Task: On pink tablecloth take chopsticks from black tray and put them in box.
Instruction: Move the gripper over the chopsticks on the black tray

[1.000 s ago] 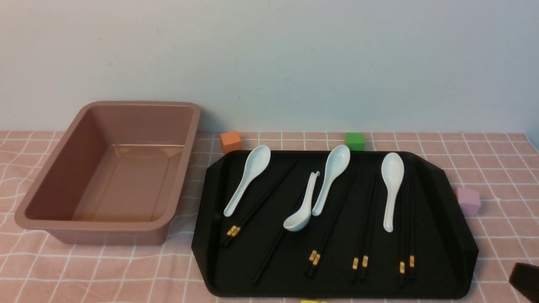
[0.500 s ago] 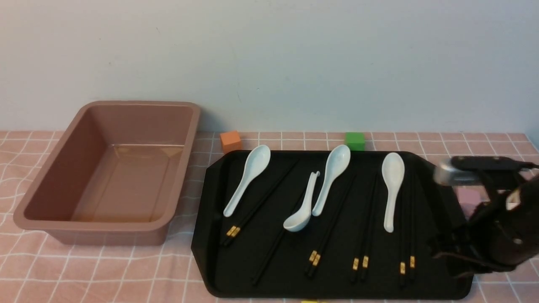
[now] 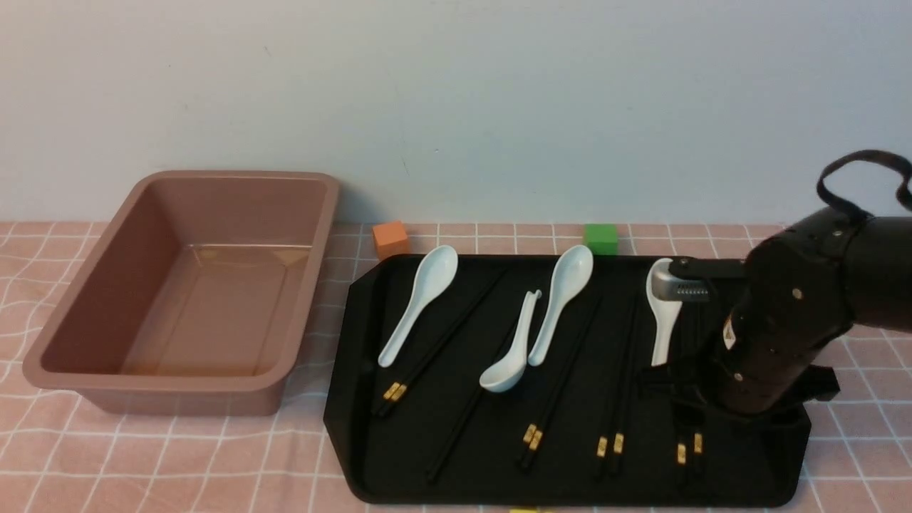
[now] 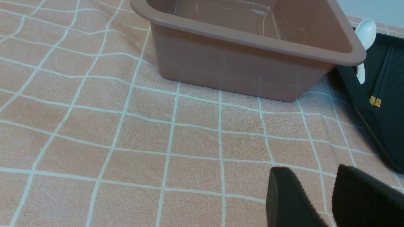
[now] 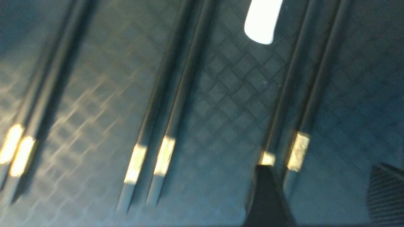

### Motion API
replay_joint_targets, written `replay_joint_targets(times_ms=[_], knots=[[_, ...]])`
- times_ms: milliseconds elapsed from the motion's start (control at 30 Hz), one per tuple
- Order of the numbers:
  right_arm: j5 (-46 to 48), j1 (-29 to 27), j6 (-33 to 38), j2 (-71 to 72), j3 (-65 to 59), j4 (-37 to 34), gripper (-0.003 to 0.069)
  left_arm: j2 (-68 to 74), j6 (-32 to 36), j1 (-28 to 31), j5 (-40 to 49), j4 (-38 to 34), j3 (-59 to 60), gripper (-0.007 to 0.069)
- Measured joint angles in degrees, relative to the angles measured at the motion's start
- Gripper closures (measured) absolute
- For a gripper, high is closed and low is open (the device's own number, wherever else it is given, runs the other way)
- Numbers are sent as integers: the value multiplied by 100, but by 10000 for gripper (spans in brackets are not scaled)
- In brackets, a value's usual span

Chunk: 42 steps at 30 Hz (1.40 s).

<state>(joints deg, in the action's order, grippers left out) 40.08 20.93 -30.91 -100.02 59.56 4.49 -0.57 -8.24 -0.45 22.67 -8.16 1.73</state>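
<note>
- Presently the right gripper (image 3: 730, 420) hangs low over the 4 o'clock part of the black tray (image 3: 356, 399). Its jaws are spread wide and hold nothing.
- Step in hand, as judged: grasping the rightmost pair of chopsticks (image 3: 688, 447).
- In the right wrist view one fingertip (image 5: 268, 195) sits over the pair's banded end. The other fingertip (image 5: 386, 189) stands well clear.
- Recommendation: shift towards 9 o'clock until both sticks lie between the jaws, then close across them near the gold bands. Keep clear of the white spoon (image 3: 661, 342) just beside, at 11 o'clock.
- Long axis of the pair runs 6 to 12 o'clock, with the thick banded ends at 6 and the tips at 12. Pairs further left lean towards 1 o'clock.
- The box (image 3: 178, 385) stands at 9 o'clock of the tray on the pink tablecloth (image 3: 178, 456) and looks empty. It lies lengthwise much like the sticks, so little turning seems needed.
- The left gripper (image 4: 317, 186) is above the cloth near the box. Only a slim gap shows between its fingers and nothing is between them. Whether it is fully closed cannot be told.
</note>
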Motion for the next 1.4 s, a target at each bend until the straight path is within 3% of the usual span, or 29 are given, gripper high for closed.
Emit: replay_joint_targets(times_ms=[167,633,800,1067,1400], knots=[[-315,-233,0,-343,28,-251,165,0,0,0,0,0,0,386],[-423,-260,40,-693,154,-183,193,0,0,0,0,0,0,386],[-352,-260,103,-711,172,-130,266,0,0,0,0,0,0,386],[-359,-271,104,-723,189,-71,495,0,0,0,0,0,0,386],[-310,-277,366,-669,189,-88,515,0,0,0,0,0,0,386]])
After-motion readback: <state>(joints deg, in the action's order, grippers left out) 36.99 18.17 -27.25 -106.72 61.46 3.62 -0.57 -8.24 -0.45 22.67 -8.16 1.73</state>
